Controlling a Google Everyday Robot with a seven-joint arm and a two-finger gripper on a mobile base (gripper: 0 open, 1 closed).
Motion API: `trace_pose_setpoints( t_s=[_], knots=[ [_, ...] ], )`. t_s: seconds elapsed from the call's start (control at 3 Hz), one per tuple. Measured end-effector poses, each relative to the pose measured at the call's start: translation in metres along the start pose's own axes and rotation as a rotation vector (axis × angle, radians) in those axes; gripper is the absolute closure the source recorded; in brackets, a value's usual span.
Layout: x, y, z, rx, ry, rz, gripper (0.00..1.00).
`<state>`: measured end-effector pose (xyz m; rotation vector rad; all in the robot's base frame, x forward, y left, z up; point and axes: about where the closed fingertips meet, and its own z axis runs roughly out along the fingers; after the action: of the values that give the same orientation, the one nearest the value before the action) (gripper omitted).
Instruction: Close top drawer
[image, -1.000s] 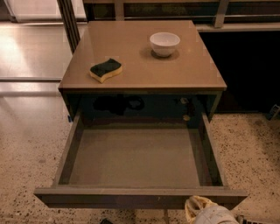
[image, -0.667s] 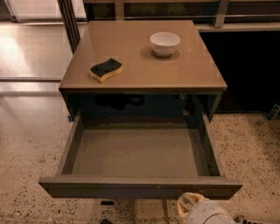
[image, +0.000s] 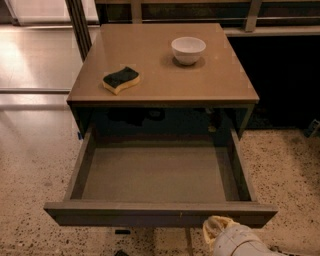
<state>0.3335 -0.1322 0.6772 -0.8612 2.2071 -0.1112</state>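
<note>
The drawer (image: 125, 214) is pulled far out of the cabinet (image: 165, 82) and fills the frame from the centre down to 6 o'clock. Its flat front panel runs almost the full width near the bottom edge. The gripper (image: 219, 228) sits at 5 o'clock, just under the panel's lower edge and right of its middle. Its pale tip meets that edge in the view, but I cannot tell whether they touch; the gripper is closed.

The drawer's grey floor shows from wall to wall, with the dark cabinet opening behind it toward 12 o'clock.

On the cabinet top, a white bowl (image: 188, 50) stands at 1 o'clock, and its contents cannot be made out. A sponge (image: 121, 80), yellow with its dark face up, lies at 11 o'clock, well apart from the bowl. Both sit back from the top's front edge.

Speckled floor (image: 287, 165) lies open on both sides of the drawer, at 4 and 8 o'clock. A dark recess lies at 2 to 3 o'clock beside the cabinet. A dark post (image: 77, 22) stands at 11 o'clock behind the cabinet's left rear corner.
</note>
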Motion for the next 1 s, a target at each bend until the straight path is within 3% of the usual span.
trace_pose_setpoints(
  t_s=[0.33, 0.67, 1.0],
  knots=[
    [-0.047, -0.043, 0.005, 0.033, -0.081, -0.031, 1.0],
    [-0.046, -0.034, 0.003, 0.031, -0.078, -0.027, 1.0],
    [-0.038, -0.013, 0.009, -0.002, -0.069, 0.0, 1.0]
  ],
)
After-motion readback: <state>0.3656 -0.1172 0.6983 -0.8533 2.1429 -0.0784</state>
